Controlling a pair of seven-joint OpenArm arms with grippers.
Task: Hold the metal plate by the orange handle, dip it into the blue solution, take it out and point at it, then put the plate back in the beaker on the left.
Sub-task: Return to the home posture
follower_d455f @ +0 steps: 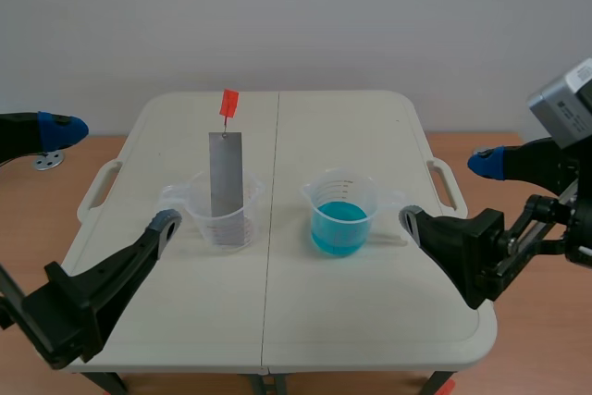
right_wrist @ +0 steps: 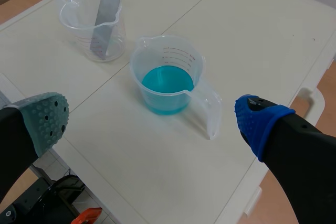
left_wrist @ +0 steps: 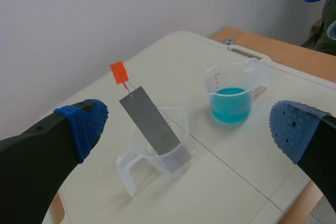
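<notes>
A grey metal plate (follower_d455f: 226,178) with an orange handle (follower_d455f: 228,102) stands upright in the clear beaker (follower_d455f: 222,216) on the left. To its right is a clear beaker of blue solution (follower_d455f: 342,215). My left gripper (follower_d455f: 113,176) is open, raised at the table's left, apart from the plate. My right gripper (follower_d455f: 449,191) is open at the table's right. In the left wrist view the plate (left_wrist: 151,124) and its handle (left_wrist: 119,72) lie ahead of my open gripper (left_wrist: 189,127). In the right wrist view the blue beaker (right_wrist: 168,77) sits ahead of my open gripper (right_wrist: 152,119).
Both beakers stand mid-way across a cream folding table (follower_d455f: 370,321), with a seam running between them. A plain wall rises behind. The plate's beaker (right_wrist: 94,22) shows beyond the blue one in the right wrist view.
</notes>
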